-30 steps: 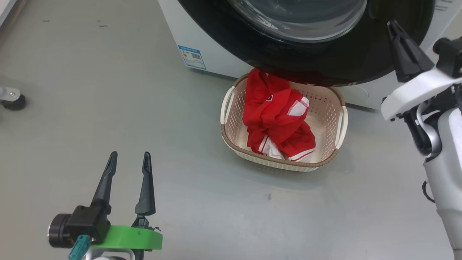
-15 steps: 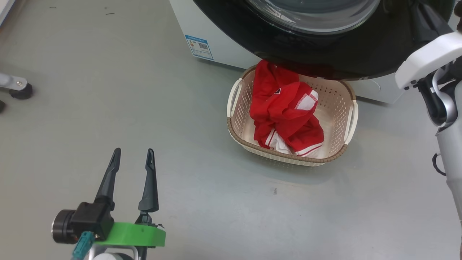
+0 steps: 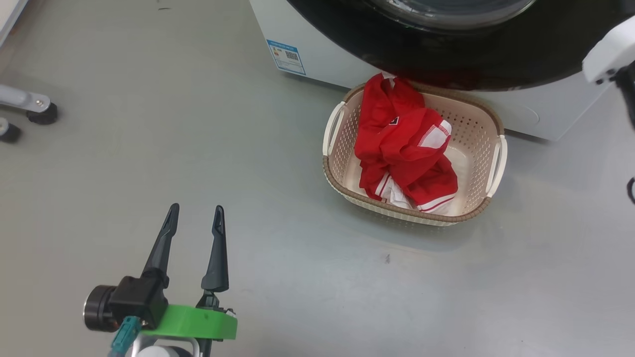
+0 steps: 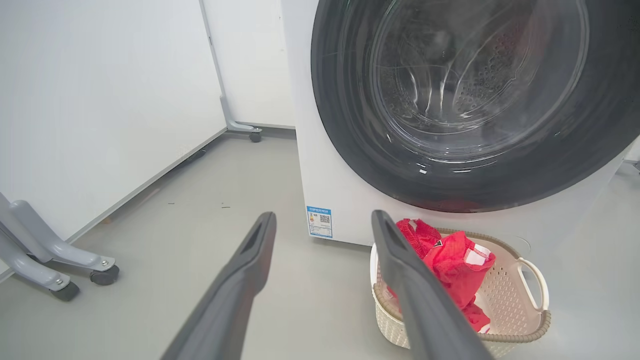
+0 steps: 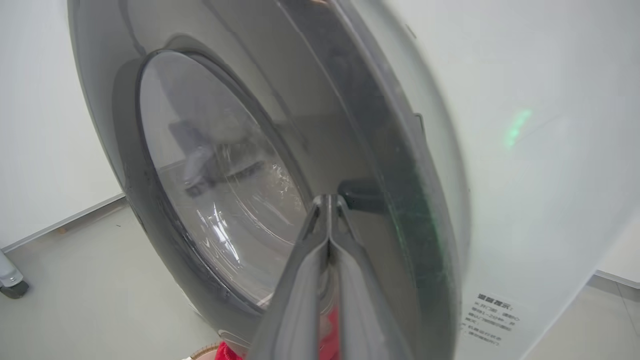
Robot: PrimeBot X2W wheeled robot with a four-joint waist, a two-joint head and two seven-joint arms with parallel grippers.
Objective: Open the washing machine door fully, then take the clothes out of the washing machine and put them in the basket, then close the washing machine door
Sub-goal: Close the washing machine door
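Observation:
The washing machine (image 3: 317, 54) stands at the top of the head view, and its black-rimmed door (image 3: 471, 59) lies close against its front. The basket (image 3: 474, 131) sits on the floor just below the door, with the red clothes (image 3: 402, 148) heaped inside it. My left gripper (image 3: 196, 208) hovers open and empty over the floor, left of the basket. In the left wrist view, my left gripper (image 4: 322, 215) faces the door (image 4: 350, 125), the basket (image 4: 520, 295) and the clothes (image 4: 455, 260). My right gripper (image 5: 327, 197) is shut, tips at the door's (image 5: 215, 165) rim; contact is unclear.
Grey castor legs (image 3: 30, 106) stand on the floor at the far left, below a white wall panel (image 4: 100, 100). A blue sticker (image 3: 286, 55) marks the machine's lower left corner. My right arm's white link (image 3: 607, 49) crosses the top right corner.
The head camera has shifted, sliding the whole scene right and up. My right arm has moved further up and right, its fingers leaving the head view. The left gripper stays open.

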